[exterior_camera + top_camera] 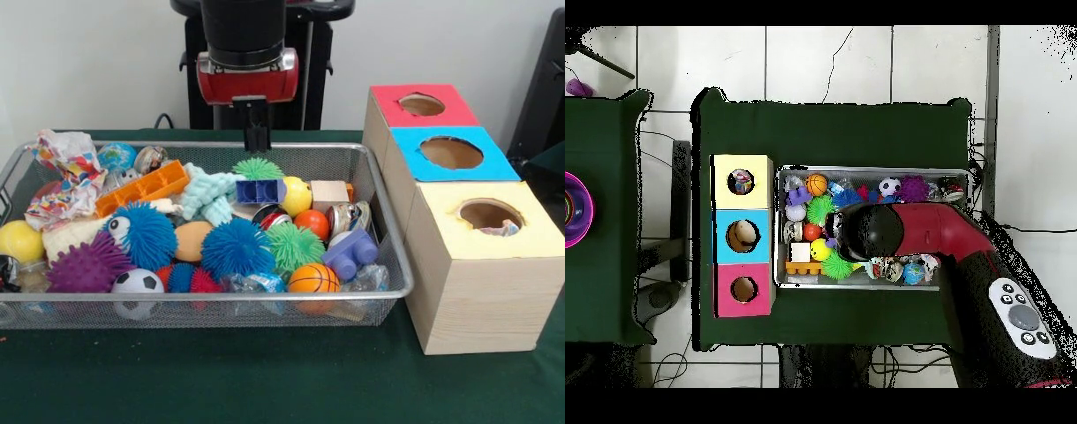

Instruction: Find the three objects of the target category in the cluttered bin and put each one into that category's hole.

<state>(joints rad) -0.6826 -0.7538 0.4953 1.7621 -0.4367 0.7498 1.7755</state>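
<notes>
The silver wire-mesh bin (388, 231) is packed with toys; it also shows in the overhead view (865, 169). Two crumpled printed paper wads lie at its far left end, one (66, 152) above the other (55, 201). The yellow-topped wooden box (530, 237) stands to the right of the bin, and a bit of printed paper (504, 229) shows in its hole (488, 213). That paper also shows in the overhead view (742, 182). My gripper (257, 134) hangs over the bin, near the middle, holding nothing I can see. In the overhead view the arm's black head (871, 230) hides it.
A blue-topped box (494, 163) and a red-topped box (459, 113) stand behind the yellow one. Spiky balls (234, 249), a mint fuzzy toy (210, 194), a small basketball (312, 278), a purple block (350, 253) and an orange brick (141, 188) fill the bin.
</notes>
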